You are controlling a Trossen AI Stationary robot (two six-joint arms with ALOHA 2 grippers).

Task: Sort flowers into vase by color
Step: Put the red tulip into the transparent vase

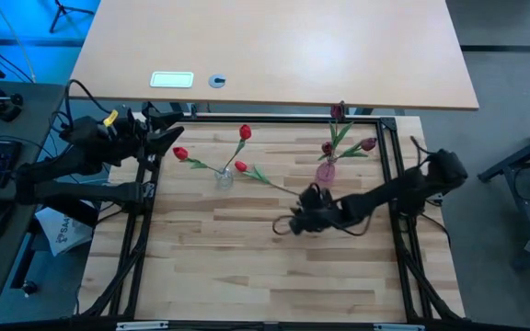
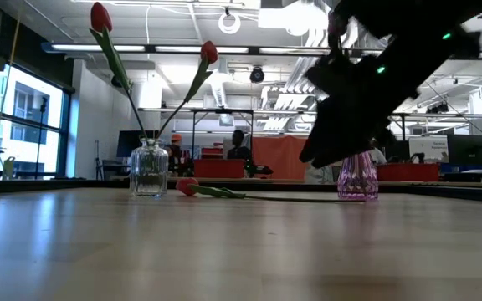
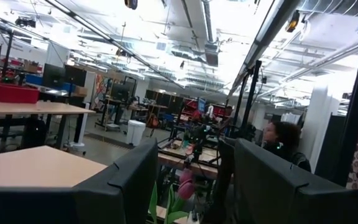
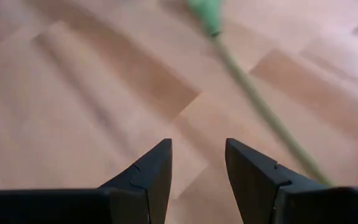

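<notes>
The right arm's dark two-finger gripper hangs low over the pale butcher-block wooden surface, its fingers apart with bare wood between them and a thin green stem running past just beside one tip, not between them. From above, this right gripper sits near the middle of the surface, close to the free end of the stem of a bright red artificial tulip lying flat, whose head points toward the small clear glass bottle vase. That clear vase holds two more bright red tulips standing in it, their stems leaning apart so the heads spread to either side; the level view shows both heads high above the bottle and the lying tulip's head on the wood just beside it. Well to the right stands the small pink glass vase holding dark maroon tulips; three heads seem to show there, though the farthest one at the surface's back edge is hard to make out. In the level view the right arm partly hides the pink vase. The left gripper waits at the back left corner, raised, its fingers apart and empty.
</notes>
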